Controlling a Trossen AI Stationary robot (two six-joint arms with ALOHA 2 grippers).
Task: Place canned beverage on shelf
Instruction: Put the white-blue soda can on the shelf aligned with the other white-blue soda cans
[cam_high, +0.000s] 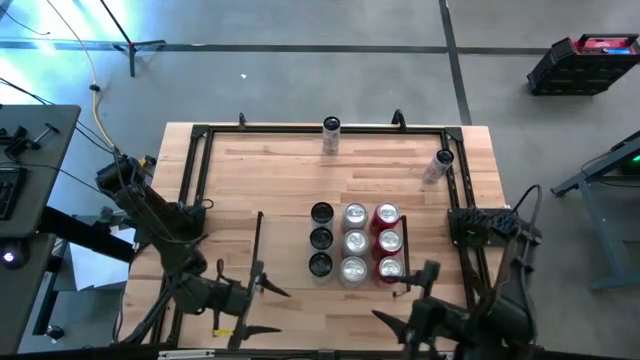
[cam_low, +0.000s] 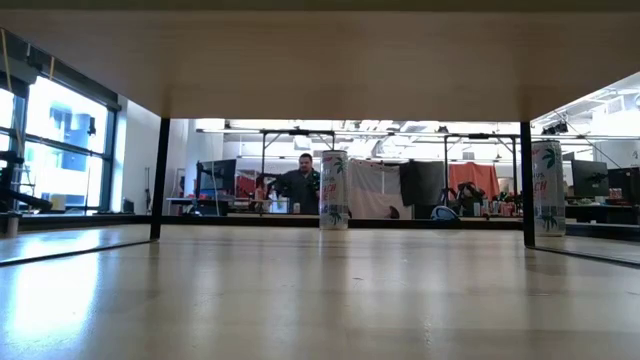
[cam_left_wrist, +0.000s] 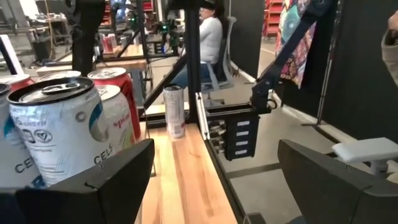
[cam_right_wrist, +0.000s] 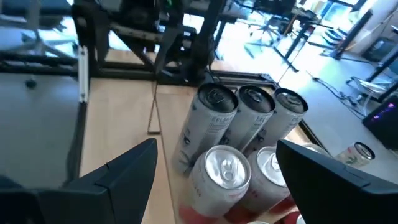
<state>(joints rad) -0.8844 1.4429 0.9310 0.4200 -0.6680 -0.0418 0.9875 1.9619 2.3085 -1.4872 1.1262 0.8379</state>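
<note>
Two canned beverages upright at upper centre and upper right of the tabletop, nine shelved at lower centre; left hand and right hand released, empty; likely light, rigid, slick, best taken mid-wall.

A grey floor (crossed by a dark seam) is seen around the surface, and large bright windows are set along one wall.
</note>
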